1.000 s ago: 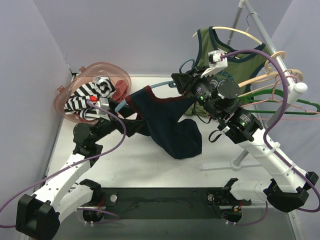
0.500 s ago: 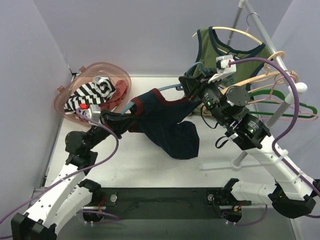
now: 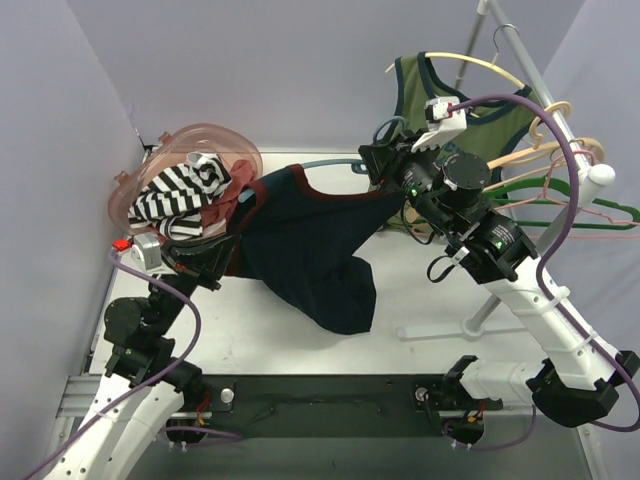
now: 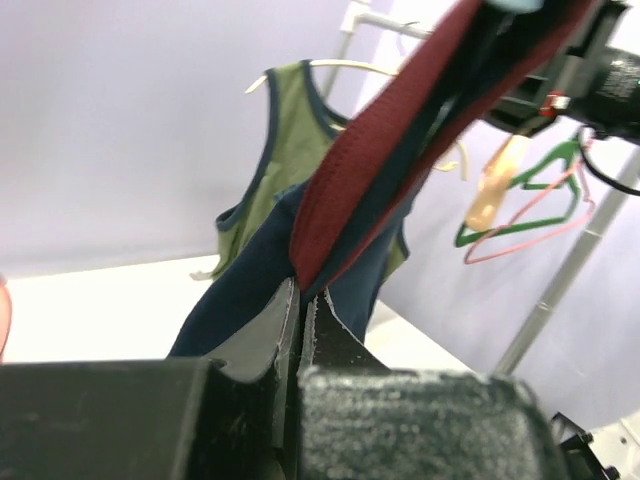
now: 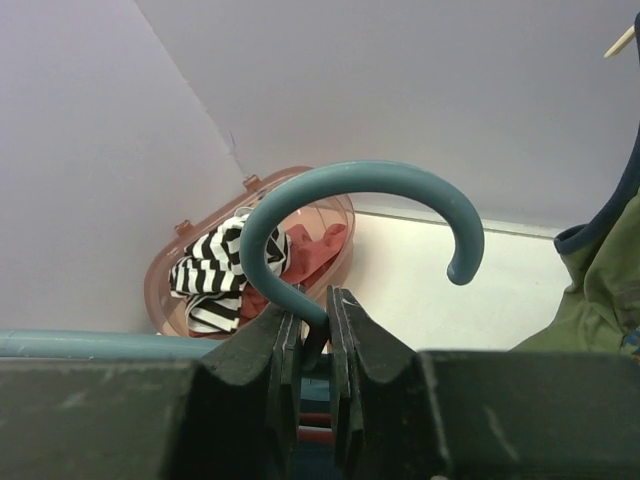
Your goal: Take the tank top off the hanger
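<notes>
Tank top [image 3: 310, 250], navy cloth with a maroon binding, is stretching across the middle of the table [image 3: 420, 300] between my two hands, its lower half sagging in soft folds toward six o'clock. At ten o'clock a translucent pink basket [image 3: 185, 150] is holding a black-and-white striped garment [image 3: 175, 195] and something red. My left gripper [image 3: 212, 262] is pinching the garment's edge at nine o'clock. My left wrist camera is showing what the overhead view is hiding: both grey fingers [image 4: 262, 335] are pressing together on the maroon band, which is running taut up toward one o'clock.

My right gripper [image 3: 385, 170] is clamping the teal hanger [image 5: 350, 190] at one o'clock. Only the right wrist camera is showing that grip, with the jaws closing on the neck just under the smooth, round plastic hook. Overhead, one teal arm of the hanger is poking out above the cloth. At two o'clock an olive green tank top [image 3: 440, 100] with navy edging is hanging on a cream hanger from a white rack [image 3: 530, 70], beside bare green and pink hangers [image 3: 590, 210].
</notes>
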{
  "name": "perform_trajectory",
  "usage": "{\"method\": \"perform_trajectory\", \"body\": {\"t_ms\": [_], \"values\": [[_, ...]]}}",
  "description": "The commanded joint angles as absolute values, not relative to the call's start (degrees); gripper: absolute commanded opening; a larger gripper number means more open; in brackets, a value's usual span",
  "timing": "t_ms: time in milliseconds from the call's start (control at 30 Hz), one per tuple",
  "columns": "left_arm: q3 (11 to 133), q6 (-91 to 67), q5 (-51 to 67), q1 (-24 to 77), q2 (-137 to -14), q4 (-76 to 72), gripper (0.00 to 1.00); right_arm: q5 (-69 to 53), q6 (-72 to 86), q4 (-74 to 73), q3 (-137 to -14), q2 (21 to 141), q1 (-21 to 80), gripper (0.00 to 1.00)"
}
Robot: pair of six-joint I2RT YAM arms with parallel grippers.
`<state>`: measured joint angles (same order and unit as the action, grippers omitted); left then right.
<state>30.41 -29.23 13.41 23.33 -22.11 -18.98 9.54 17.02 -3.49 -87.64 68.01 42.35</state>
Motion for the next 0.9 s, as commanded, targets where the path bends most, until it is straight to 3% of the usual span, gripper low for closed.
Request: {"method": "perform_trajectory", "body": {"t_ms": [0,300,333,400,433,567,733,867], "values": [[34.3,-28.3,1.4,22.9,-20.0,-14.8,0.0,14.8,15.4,-2.8,-91.6,67.8,38.1,0.0],[35.1,-31.2,-0.8,22.9,-20.4,-9.8,0.0,13.4,18.1,-1.0,-91.8,67.4,37.4,0.0],[35.8,-29.9,0.0,23.0,-21.5,-10.0,0.05,10.1,17.7,-0.4,-91.5,67.4,37.5,0.0],[36.7,-28.0,7.5,22.9,-22.8,-10.0,0.28,6.5,17.8,1.4,-91.8,67.8,37.5,0.0],[37.1,-26.0,9.6,22.9,-23.6,-10.0,0.49,5.1,17.8,1.1,-92.0,68.1,37.8,0.0],[39.6,-21.5,18.3,22.9,-24.3,-8.3,0.72,3.9,18.4,1.4,-89.4,68.5,39.2,0.0],[46.5,-17.9,24.9,22.9,-27.3,-4.1,0.75,4.9,16.4,0.3,-88.9,69.8,40.2,0.0],[52.6,-17.9,26.7,22.9,-31.0,1.7,0.71,10.2,12.0,-1.9,-89.7,71.3,44.5,0.0]]}}
